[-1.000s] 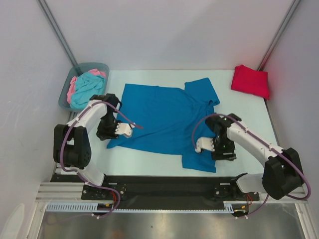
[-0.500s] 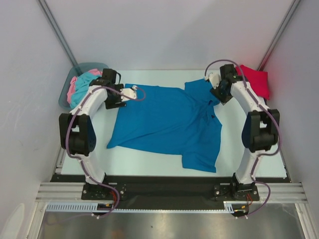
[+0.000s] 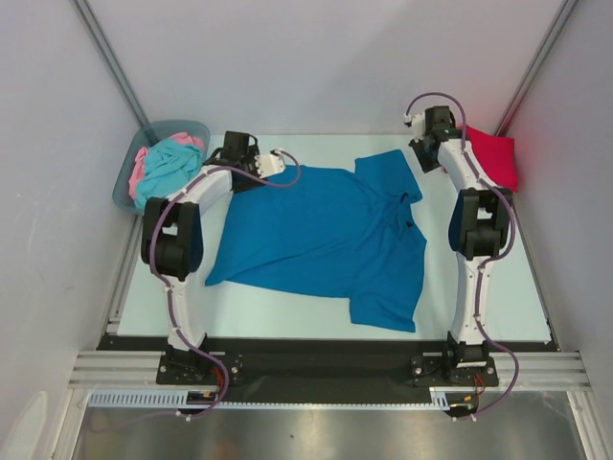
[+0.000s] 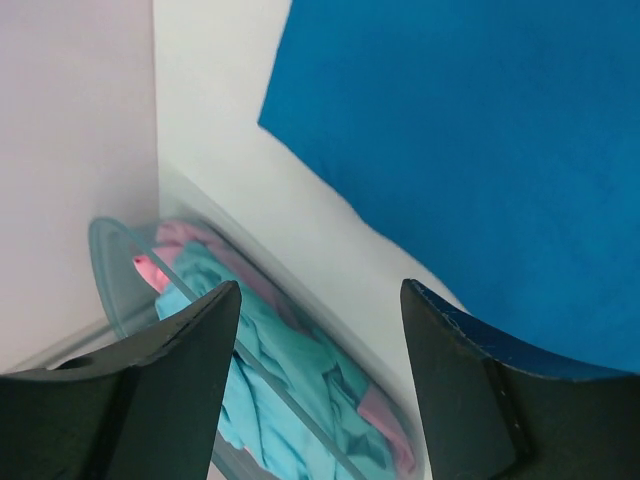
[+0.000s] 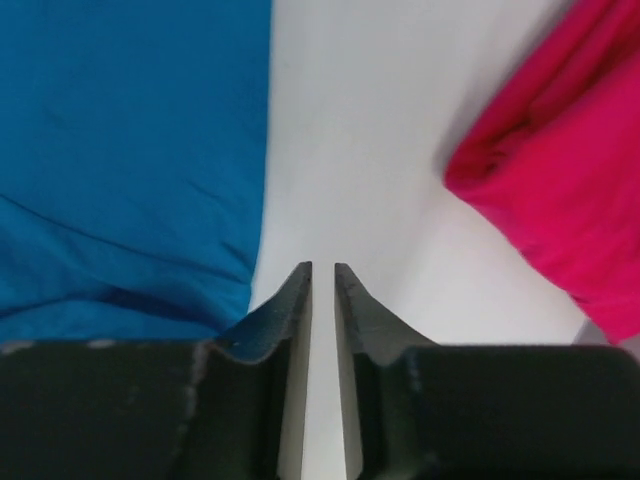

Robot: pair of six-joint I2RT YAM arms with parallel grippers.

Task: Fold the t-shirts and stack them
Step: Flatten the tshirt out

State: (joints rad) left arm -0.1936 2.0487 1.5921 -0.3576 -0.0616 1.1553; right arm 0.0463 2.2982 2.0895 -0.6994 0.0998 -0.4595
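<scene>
Jaws: left gripper (image 4: 318,290) wide, empty; right gripper (image 5: 322,268) a narrow slit, seemingly empty. Blue t-shirt (image 3: 316,235) spread on worktop (image 3: 517,268); red t-shirt (image 3: 500,158) apart, far right.

spread shirt (image 3: 316,230): table (image 3: 479,278) centre | folded shirt (image 3: 488,158): far right | bin (image 3: 123,192): far left, holds crumpled shirts (image 3: 168,168)

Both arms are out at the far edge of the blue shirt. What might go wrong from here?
1. The right gripper, nearly closed and empty, sits over bare table between the blue shirt and the folded red shirt; it may miss the sleeve or snag the red one.
2. The left gripper is open, its arm stretched close past the bin; it might knock it.
</scene>
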